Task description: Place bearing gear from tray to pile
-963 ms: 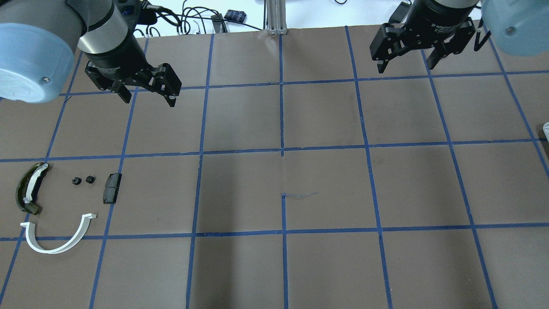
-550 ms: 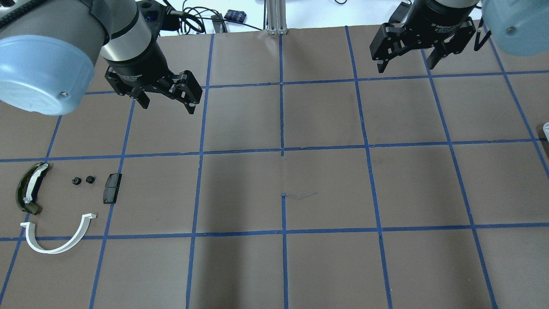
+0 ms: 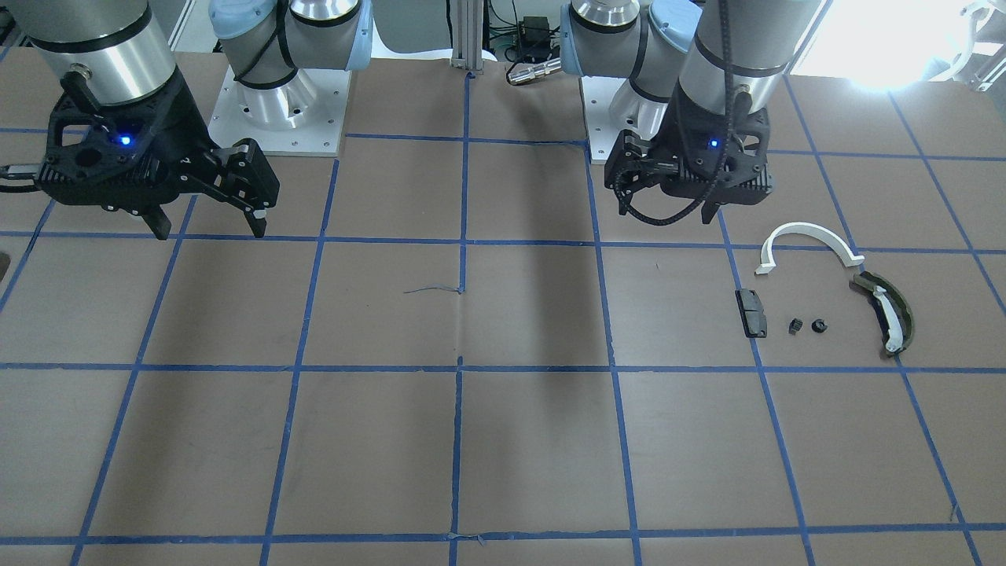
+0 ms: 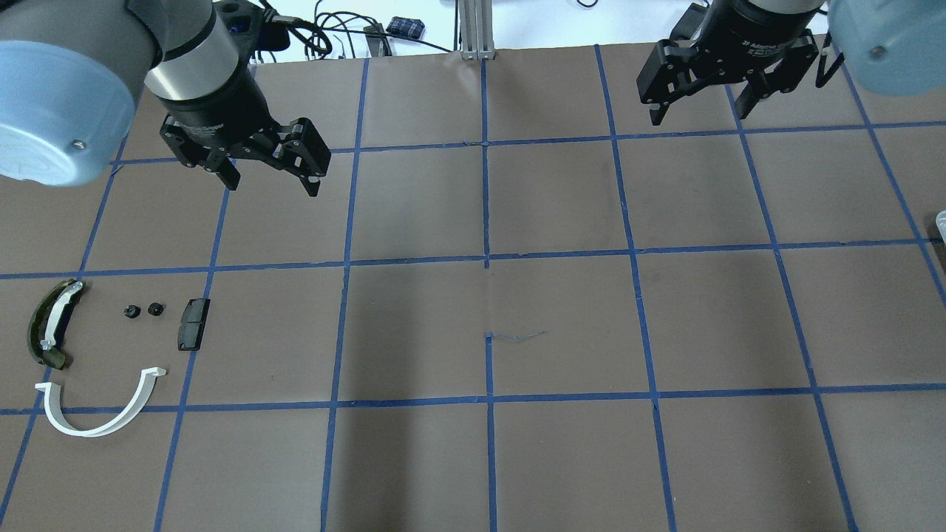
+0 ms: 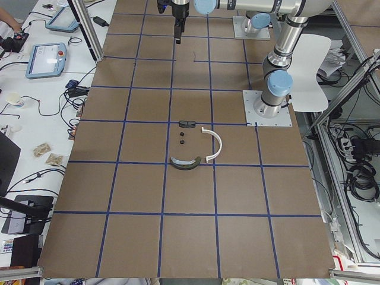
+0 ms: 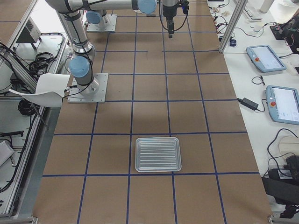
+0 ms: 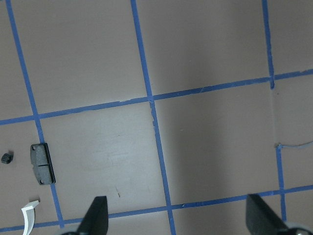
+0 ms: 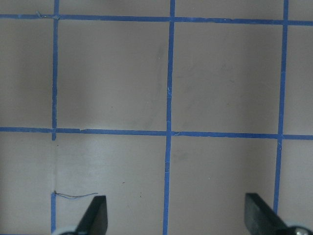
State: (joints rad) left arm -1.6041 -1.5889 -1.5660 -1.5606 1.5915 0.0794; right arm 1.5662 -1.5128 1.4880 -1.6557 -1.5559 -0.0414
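Observation:
The pile lies at the table's left in the overhead view: a white half-ring arc (image 4: 100, 414), an olive curved shoe (image 4: 46, 332), a black pad (image 4: 193, 324) and two small black gear-like parts (image 4: 132, 311) (image 4: 154, 309). My left gripper (image 4: 272, 185) hangs open and empty above the table, well behind the pile. My right gripper (image 4: 698, 114) is open and empty at the far right. The left wrist view shows the pad (image 7: 42, 163) and one small gear (image 7: 6, 157). The ridged metal tray (image 6: 158, 154) holds nothing in the exterior right view.
The brown table carries a blue tape grid. Cables and an aluminium post (image 4: 477, 29) sit past the far edge. A sliver of the tray (image 4: 941, 222) shows at the right edge. The arm bases (image 3: 283, 94) stand at the robot's side.
My left gripper swung right, then came back a little to the left, staying open and empty. The right arm and the pile have not moved.

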